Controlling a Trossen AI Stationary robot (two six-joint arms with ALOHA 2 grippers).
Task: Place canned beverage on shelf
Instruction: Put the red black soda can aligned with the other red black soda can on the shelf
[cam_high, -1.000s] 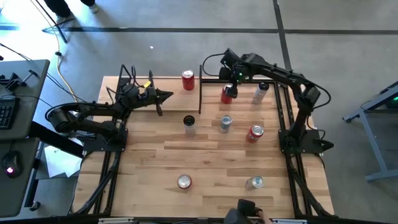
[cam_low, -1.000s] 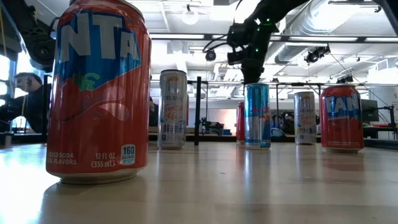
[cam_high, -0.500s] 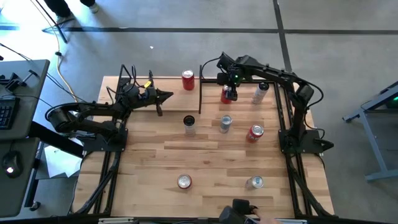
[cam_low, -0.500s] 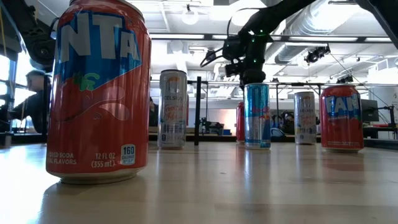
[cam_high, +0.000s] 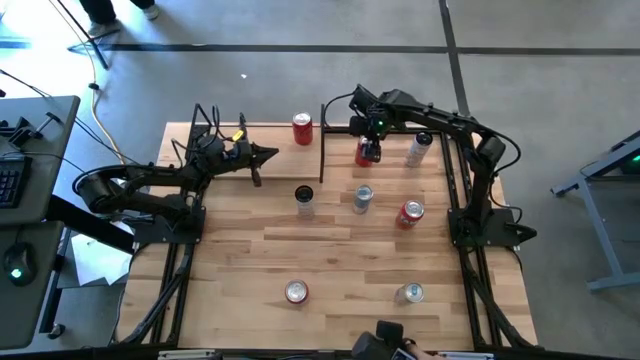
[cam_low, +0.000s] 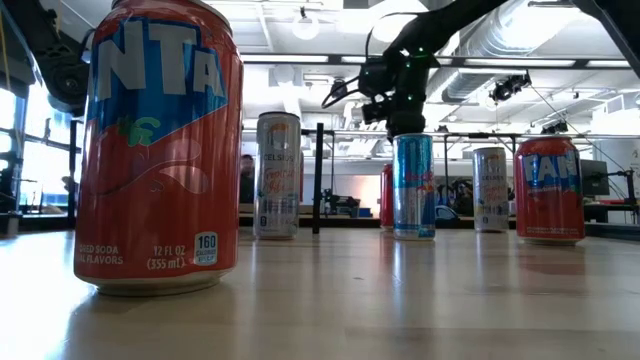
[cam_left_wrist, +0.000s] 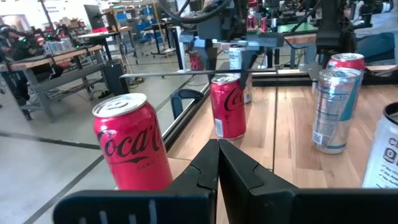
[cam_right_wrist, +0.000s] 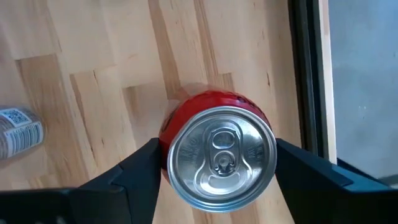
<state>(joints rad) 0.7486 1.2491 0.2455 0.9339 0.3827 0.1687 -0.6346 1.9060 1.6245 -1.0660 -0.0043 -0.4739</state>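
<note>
Near the tabletop's (cam_high: 330, 240) far edge, the right gripper (cam_right_wrist: 214, 163) straddles an upright red can (cam_right_wrist: 219, 155), fingers (cam_right_wrist: 140, 171) closed on it. The left gripper (cam_high: 262, 153), fingers closed and empty, waits near the far left corner.

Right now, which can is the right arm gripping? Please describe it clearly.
Look along the table's far edge, right half. There a red can stands between the right gripper's closed jaws, beside a white can; no other can has a gripper over it.

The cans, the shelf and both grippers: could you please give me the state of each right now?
Coca-Cola can: upright, sealed, between the right gripper's fingers.
Right gripper: closed on that can.
Left gripper: shut, empty.
Black can: upright, tab opened.
Shelf: a red can stands on it.
</note>
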